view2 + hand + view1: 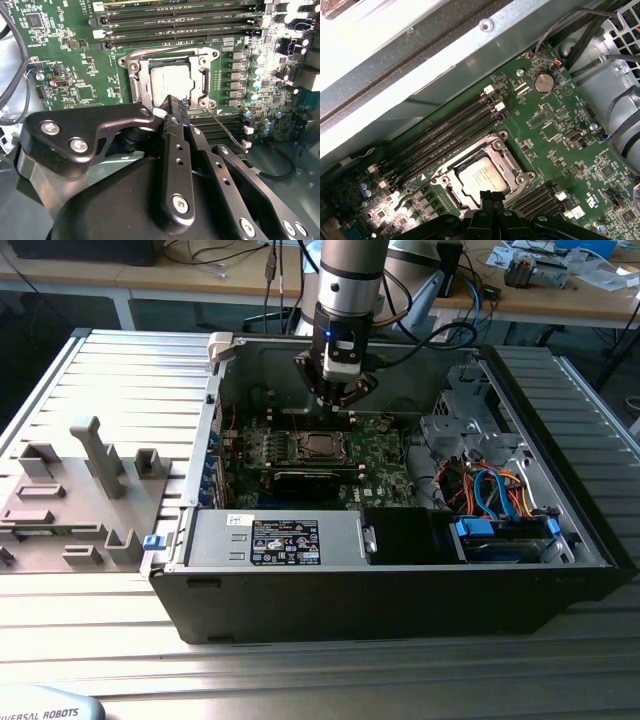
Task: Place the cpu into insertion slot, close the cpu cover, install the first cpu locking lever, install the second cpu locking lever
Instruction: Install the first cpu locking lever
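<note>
Shows the gripper (336, 403) poised inside the open computer case (400, 590), close over the green circuit board (75, 60), at the edge of the insertion slot (145, 89); fingertips (172, 112) pinched together in both wrist views, with nothing visible between them. Finds the cpu (170, 84) lying flat in that slot, silvery top up, framed by the cpu cover (136, 80) folded down around it. Picks out one thin wire lever (226, 127) slanting away from the slot's corner just beside the fingertips, seemingly not yet hooked down, and a second wire lever (165, 50) along the cover's edge farthest from the gripper, next to the long memory slots (175, 22); latched or free, impossible to tell here. Judged step in hand: seating the first cpu locking lever. For a clean result: keep the fingers closed as one blunt pusher; meet the lever near its handle end, never on the cover or the chip; sweep down and sideways in one smooth arc toward the retaining hook; hold steady contact, given a springy wire apt to slip off and snap back; steer clear of the capacitors (255, 83) and neighbouring slots; confirm the cover flat and square over the chip before loading it, to spare the contacts underneath.
</note>
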